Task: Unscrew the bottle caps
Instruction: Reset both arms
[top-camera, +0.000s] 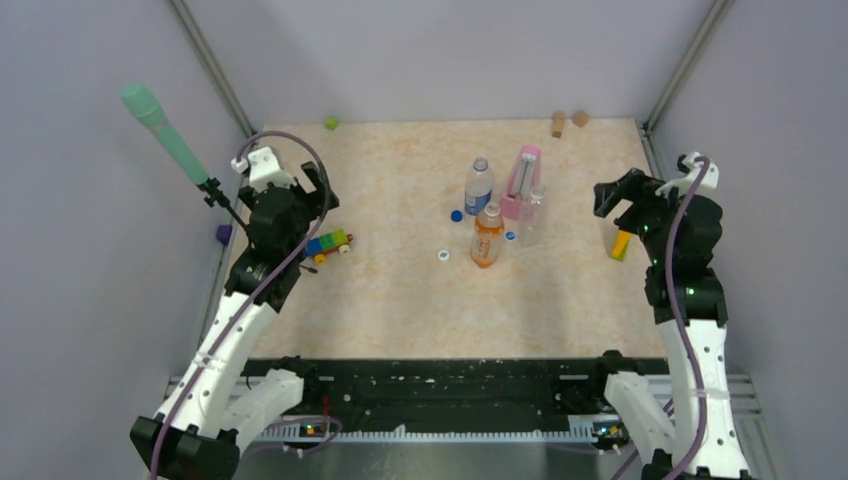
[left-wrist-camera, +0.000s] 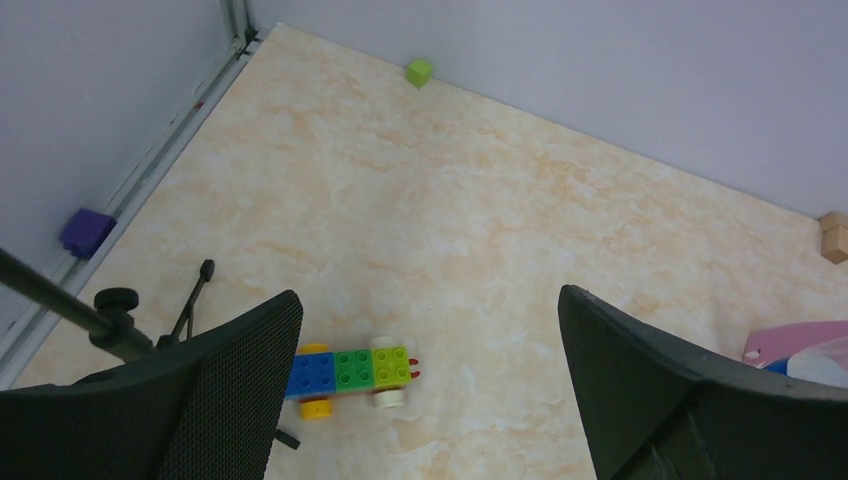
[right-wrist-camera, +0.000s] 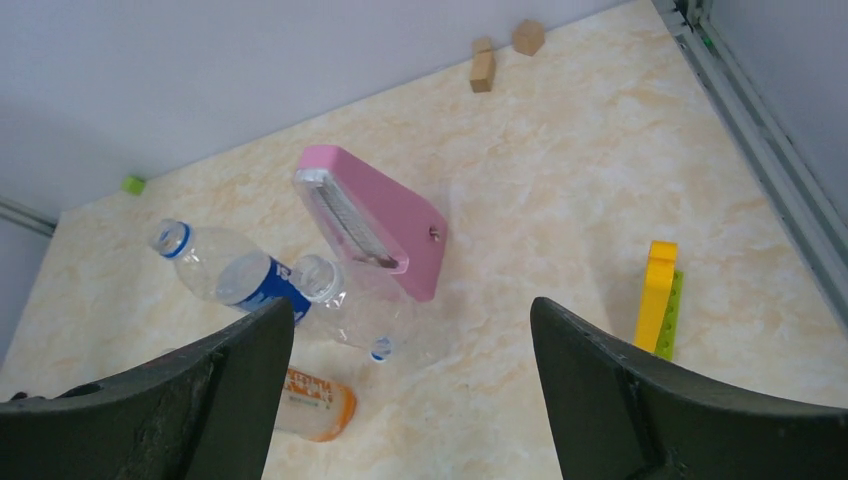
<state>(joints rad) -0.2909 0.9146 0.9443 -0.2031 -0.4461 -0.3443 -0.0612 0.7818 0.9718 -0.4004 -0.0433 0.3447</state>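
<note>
Occlusion: orange bottle (right-wrist-camera: 320, 408) behind right fingers (right-wrist-camera: 230, 390) | left fingers (left-wrist-camera: 240, 380), right fingers spread, empty

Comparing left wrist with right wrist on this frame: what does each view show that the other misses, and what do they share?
Left wrist only: the toy brick car, the purple block by the rail and a black stand. Right wrist only: the orange bottle, a small loose cap, the yellow brick, and a clear look at the blue-labelled bottle and the plain bottle. Both: the green cube, the wooden blocks and the pink metronome. The left wrist catches just its edge; something pale beside it may be a bottle, I cannot tell.
</note>
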